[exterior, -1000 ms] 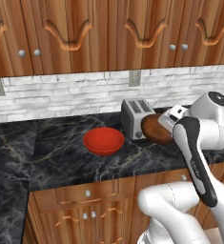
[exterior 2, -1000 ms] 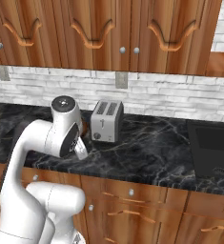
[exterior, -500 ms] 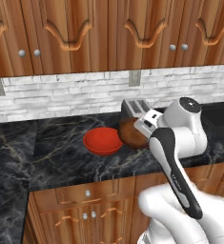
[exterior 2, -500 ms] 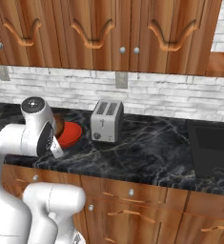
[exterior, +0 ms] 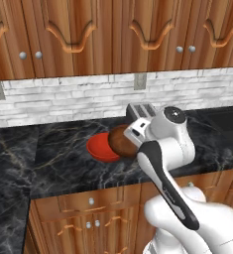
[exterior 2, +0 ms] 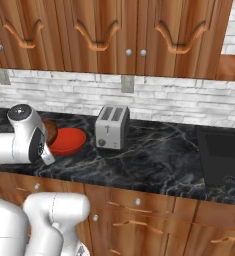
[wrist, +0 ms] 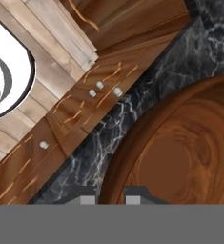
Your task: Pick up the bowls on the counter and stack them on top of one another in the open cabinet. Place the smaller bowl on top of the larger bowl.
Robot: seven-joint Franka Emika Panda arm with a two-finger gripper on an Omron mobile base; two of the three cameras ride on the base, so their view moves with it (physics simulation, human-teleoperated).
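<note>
So the black marble tabletop [exterior: 63, 163] runs across the middle of the frame, with carved cabinet doors [exterior: 113, 34] along the top and white brick [exterior: 63, 96] between. The red bowl [exterior: 99, 149] sits at center, left of the toaster [exterior 2: 111, 127]. It looks glossy and probably slick, so I'd grab the rim. The hand [wrist: 108, 194] is clamped tight on the brown wooden bowl's [exterior: 122, 142] rim, tilted just over the red one's right edge. It seems stiff, light and grippy.

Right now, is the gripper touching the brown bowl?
Touching. In the hand view the gripper has its fingertips closed on the brown bowl's rim; the left base view shows that bowl carried tilted at the hand, off the counter.
</note>
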